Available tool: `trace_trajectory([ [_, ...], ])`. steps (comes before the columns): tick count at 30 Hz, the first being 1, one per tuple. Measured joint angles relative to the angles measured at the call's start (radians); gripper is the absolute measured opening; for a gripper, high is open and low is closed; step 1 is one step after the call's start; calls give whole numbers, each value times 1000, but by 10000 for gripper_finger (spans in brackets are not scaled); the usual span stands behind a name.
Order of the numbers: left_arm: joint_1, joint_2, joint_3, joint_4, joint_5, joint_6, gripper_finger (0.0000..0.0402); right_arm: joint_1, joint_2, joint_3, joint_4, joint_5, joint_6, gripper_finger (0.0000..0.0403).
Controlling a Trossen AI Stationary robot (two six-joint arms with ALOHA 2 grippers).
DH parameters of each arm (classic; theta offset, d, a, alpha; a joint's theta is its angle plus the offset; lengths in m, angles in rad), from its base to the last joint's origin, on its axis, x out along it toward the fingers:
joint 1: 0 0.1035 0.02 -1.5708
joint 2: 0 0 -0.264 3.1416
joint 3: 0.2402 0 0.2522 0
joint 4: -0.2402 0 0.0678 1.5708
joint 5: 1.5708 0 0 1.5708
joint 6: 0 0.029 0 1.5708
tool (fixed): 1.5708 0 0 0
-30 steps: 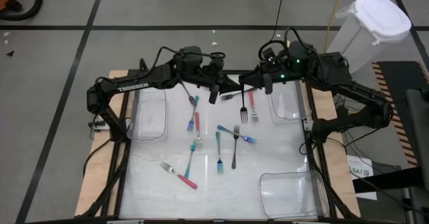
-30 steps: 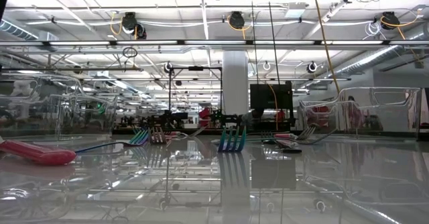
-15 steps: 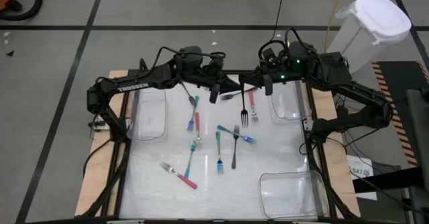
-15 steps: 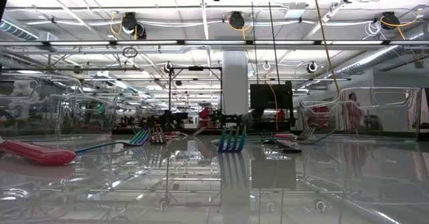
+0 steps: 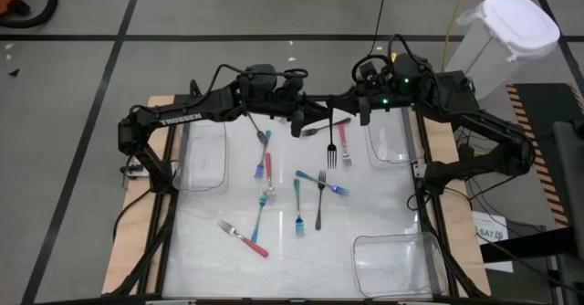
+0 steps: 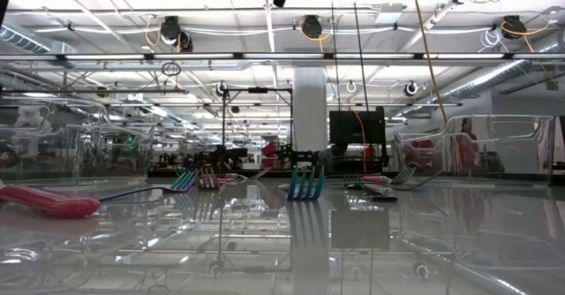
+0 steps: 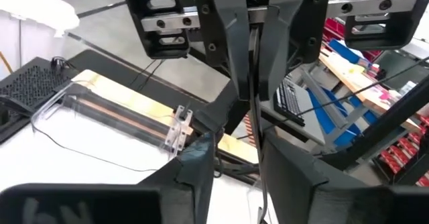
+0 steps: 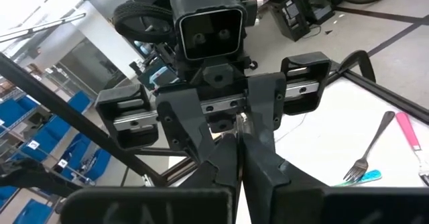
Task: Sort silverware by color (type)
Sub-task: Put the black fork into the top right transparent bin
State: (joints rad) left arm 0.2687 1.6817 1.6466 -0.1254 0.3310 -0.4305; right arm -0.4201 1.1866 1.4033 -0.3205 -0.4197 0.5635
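**A:** What is the setting?

**B:** A white surface (image 5: pixel 383 205) seen from above, on a grey floor with dark lines. Two dark arms meet in the air above its far edge.

**A:** What are the arms doing?

**B:** The right end effector (image 5: pixel 349 118) is clenched on a slim black fork (image 5: pixel 324 127), as far as the wrist views show. The left end effector (image 5: pixel 297 125) faces it, tip to tip. Its fingers stand apart on either side of the fork's handle end, so it is released. This looks like a hand-over between the arms.

**A:** Where is the rest of the silverware?

**B:** Below and just nearer than the two end effectors. A pink-handled fork (image 5: pixel 340 145) lies closest, under the right one. The other forks (image 5: pixel 298 209), with teal, pink and dark handles, are scattered further out over the middle of the surface. One pink fork lies well apart, towards the near left.

**A:** How far along is the sorting?

**B:** I judge it barely begun. Three clear bins (image 5: pixel 205 154) sit at the surface's edges, outward of both end effectors, and I can make out no fork in any of them. About ten forks lie loose, and only the black one is off the surface.
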Motion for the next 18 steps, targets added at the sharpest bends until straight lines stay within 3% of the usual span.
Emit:
trace_trajectory([
  [7, 2, 0, 0, -4, 83, -21, 133, -39, -32, 0, -16, -39, -1, 3],
  [18, 2, 0, 0, -6, 87, -24, 134, -163, -50, 0, -147, -165, -79, 3],
])
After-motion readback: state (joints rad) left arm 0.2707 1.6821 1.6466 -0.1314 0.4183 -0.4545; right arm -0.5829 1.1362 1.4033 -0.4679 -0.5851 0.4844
